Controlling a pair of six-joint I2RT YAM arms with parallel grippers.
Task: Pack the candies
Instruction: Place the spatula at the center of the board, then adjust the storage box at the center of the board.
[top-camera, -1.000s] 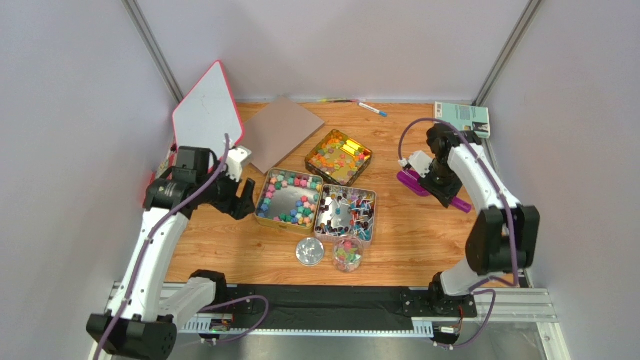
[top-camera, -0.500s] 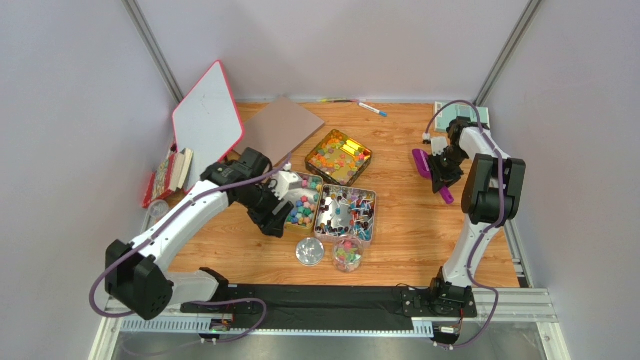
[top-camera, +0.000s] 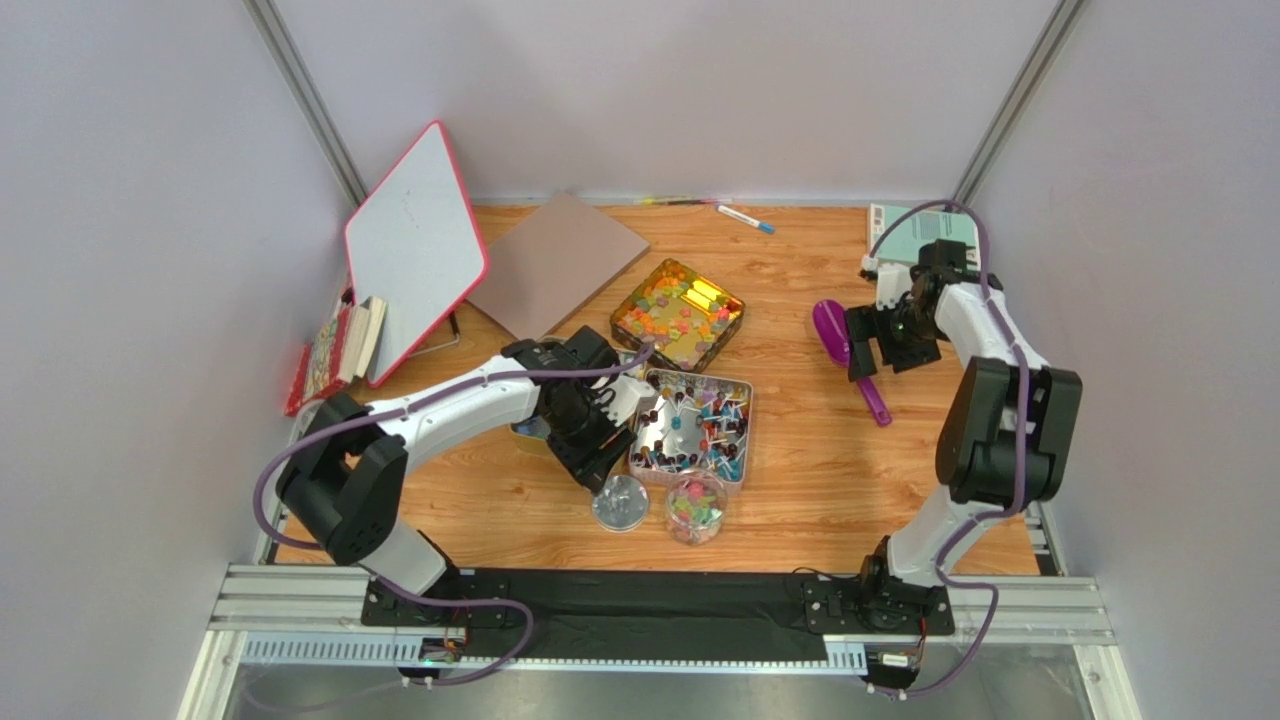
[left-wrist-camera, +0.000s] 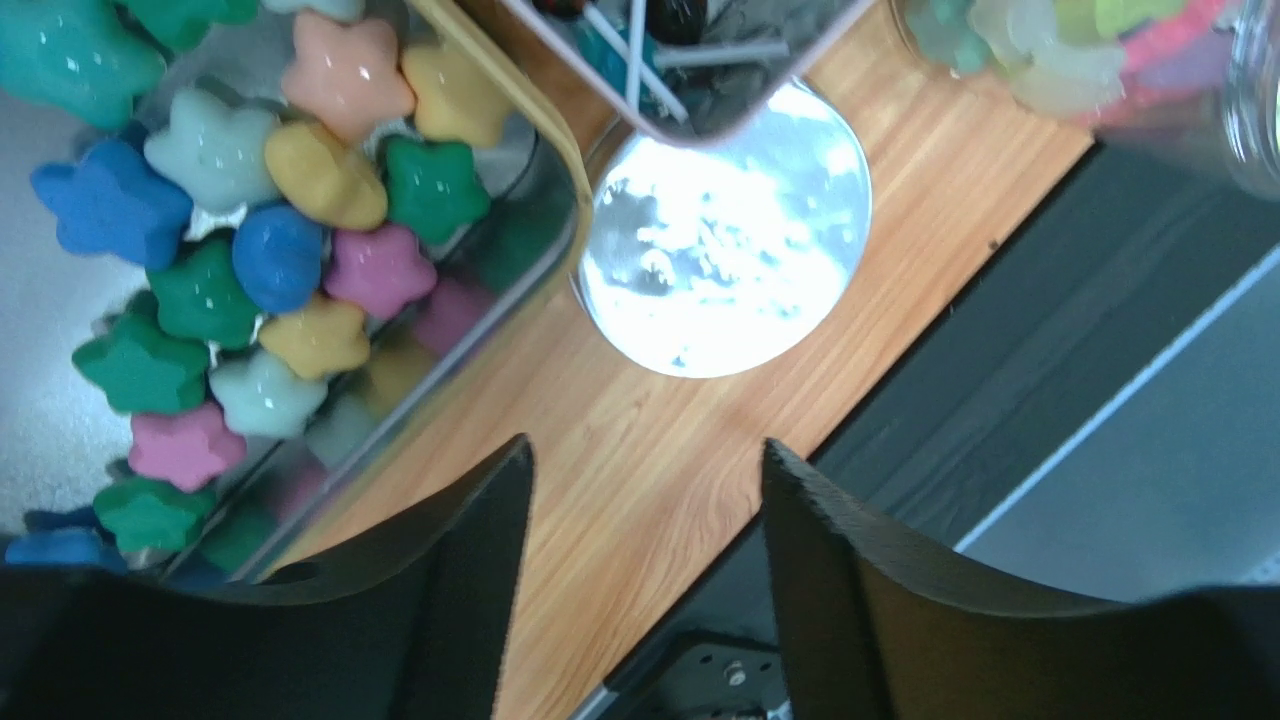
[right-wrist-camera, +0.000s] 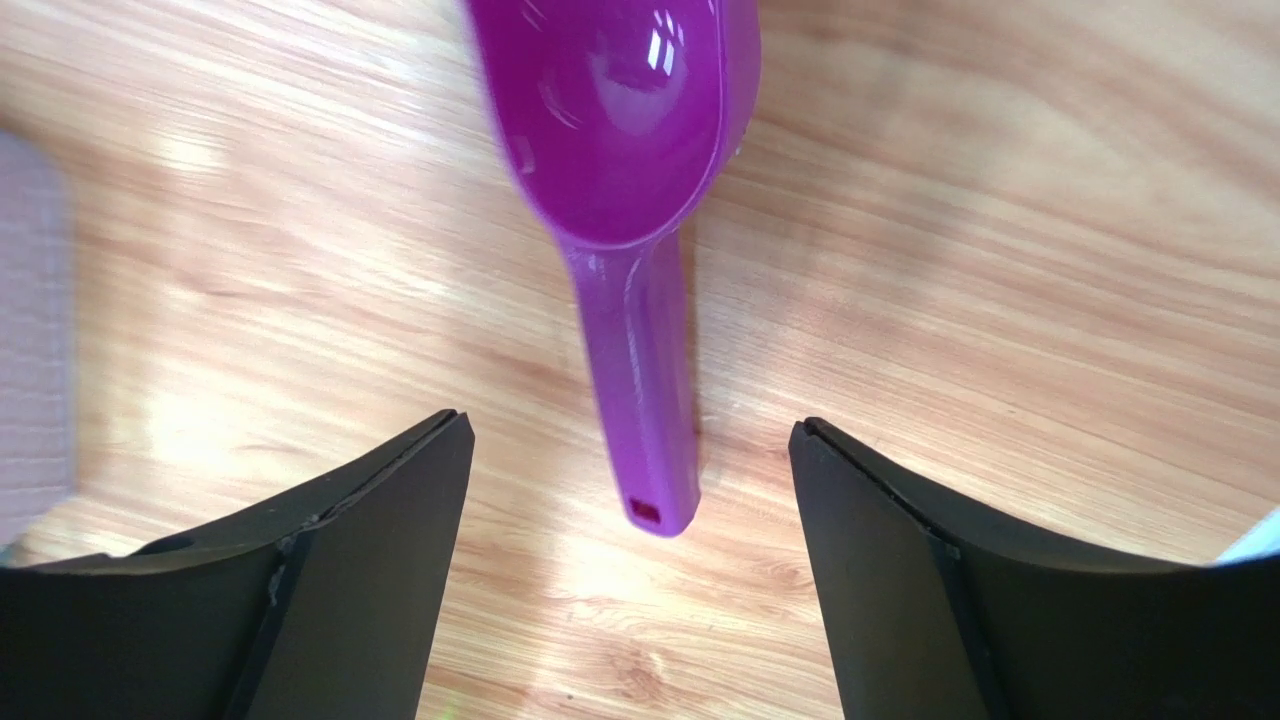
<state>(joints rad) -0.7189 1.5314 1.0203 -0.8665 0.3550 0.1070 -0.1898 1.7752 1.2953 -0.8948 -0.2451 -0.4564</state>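
Observation:
The candies lie in three tins. Pastel star candies (left-wrist-camera: 226, 255) fill the left tin (top-camera: 526, 435), wrapped pieces the middle tin (top-camera: 694, 425), glossy orange-yellow ones the far tin (top-camera: 679, 312). A small clear jar (top-camera: 694, 510) holds mixed candies, and beside it lies a flat silver lid (top-camera: 619, 503) (left-wrist-camera: 721, 240). My left gripper (top-camera: 598, 462) (left-wrist-camera: 643, 480) hovers open over bare wood just short of the silver lid, holding nothing. My right gripper (top-camera: 869, 348) (right-wrist-camera: 628, 425) is open above the purple scoop (top-camera: 849, 357) (right-wrist-camera: 631, 180), which lies flat on the table, its handle end between the fingers, untouched.
A red-edged whiteboard (top-camera: 413, 248) leans at the back left with books (top-camera: 338, 345) under it. A brown board (top-camera: 556, 263), a marker (top-camera: 744, 218) and a booklet (top-camera: 902, 225) lie along the back. A black strip (top-camera: 646, 593) runs along the table's near edge.
My right gripper opened and let go of the scoop, now lying on the table. My left arm swung right and back past the pastel tin to the silver lid, its jaws narrowing a little.

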